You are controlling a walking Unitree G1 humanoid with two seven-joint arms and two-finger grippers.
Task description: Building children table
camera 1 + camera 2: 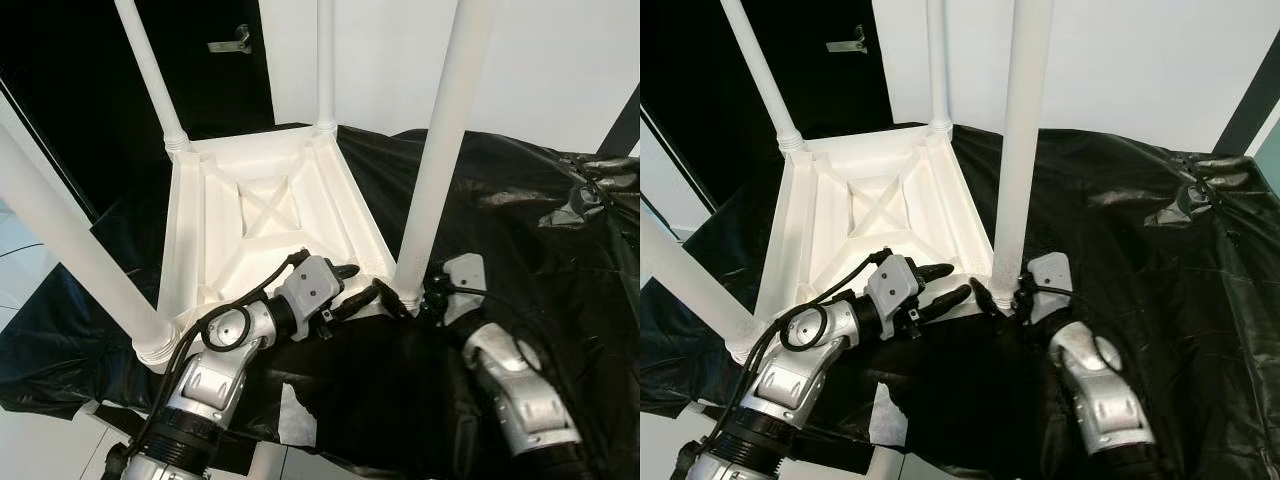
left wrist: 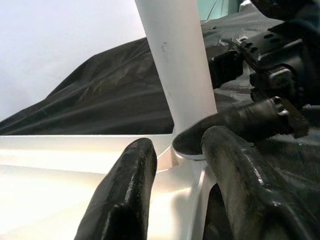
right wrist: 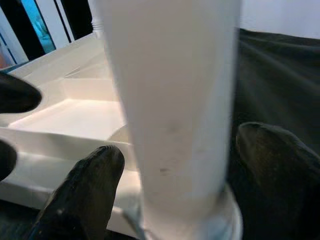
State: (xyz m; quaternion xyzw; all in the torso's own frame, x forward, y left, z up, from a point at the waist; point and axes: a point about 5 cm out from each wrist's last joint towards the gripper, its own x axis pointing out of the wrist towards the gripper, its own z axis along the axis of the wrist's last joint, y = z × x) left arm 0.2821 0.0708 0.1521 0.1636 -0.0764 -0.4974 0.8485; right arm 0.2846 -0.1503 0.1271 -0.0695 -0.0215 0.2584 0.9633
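Children's table top (image 1: 262, 205) lies upside down on a black sheet (image 1: 520, 230) over the worktop, ribbed underside up. 4 white legs stand in its corner sockets, so I judge assembly nearly done; seating or tightening the near-right leg (image 1: 432, 170) looks like what remains. My right gripper (image 3: 175, 165) straddles that leg's base, fingers apart on either side, not visibly clamped. My left gripper (image 2: 172, 165) sits just beside the same socket, fingers apart, empty. No containers present.
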